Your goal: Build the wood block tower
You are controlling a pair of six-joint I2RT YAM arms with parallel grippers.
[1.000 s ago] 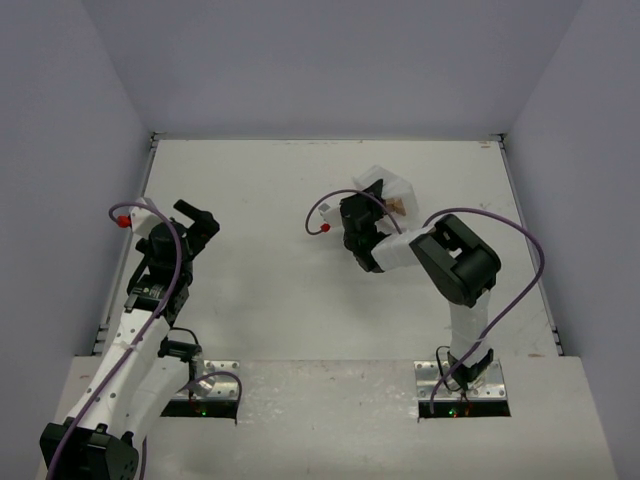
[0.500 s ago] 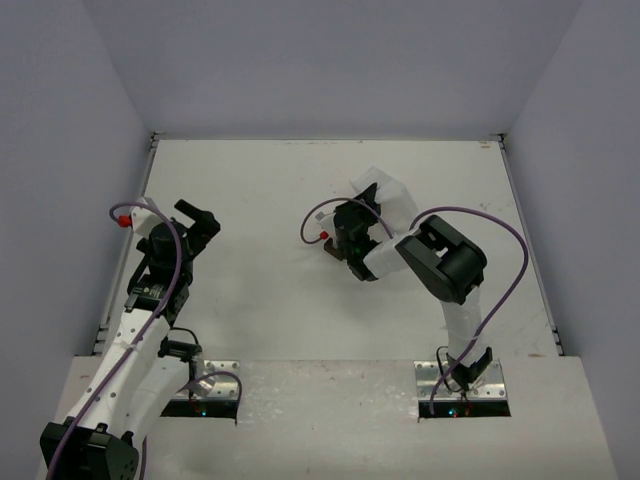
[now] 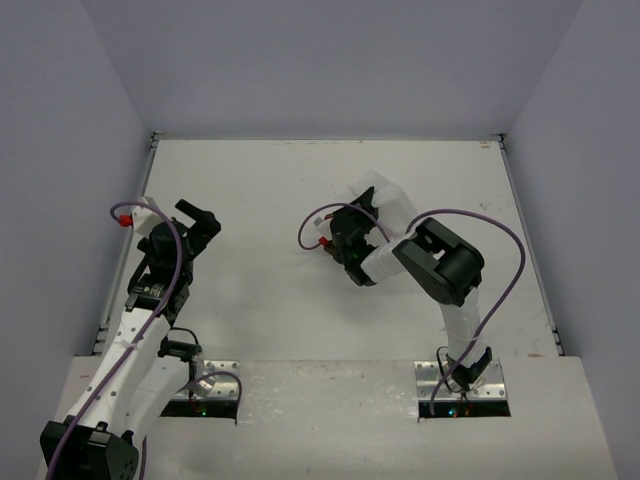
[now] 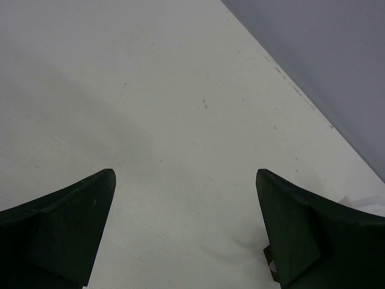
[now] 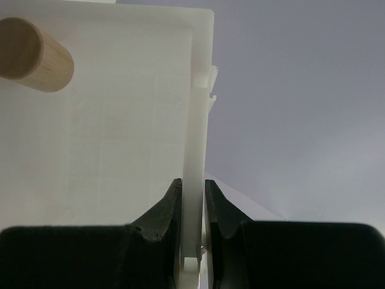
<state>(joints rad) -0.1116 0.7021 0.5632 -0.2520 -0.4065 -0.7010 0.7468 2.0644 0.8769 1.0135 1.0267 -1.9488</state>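
My right gripper [image 5: 192, 183] is shut on the thin side wall of a white plastic tray [image 5: 120, 120], one finger on each face. A light tan wooden cylinder [image 5: 33, 54] lies against the tray's inner floor near its far corner. From above, the right gripper [image 3: 362, 212] holds the tray [image 3: 390, 192] tilted at the table's middle. My left gripper [image 3: 197, 216] hovers at the left side, and in its wrist view the left gripper [image 4: 183, 180] stands wide open over bare table. The wood block tower is out of view.
The white table [image 3: 260, 180] is walled on three sides. Purple cables loop off both arms. The right arm's elbow [image 3: 440, 265] sits just right of the tray.
The right gripper has carried the tray a little to the left and tipped it further. The tan block seen inside the tray from above no longer shows there. The left arm is still.
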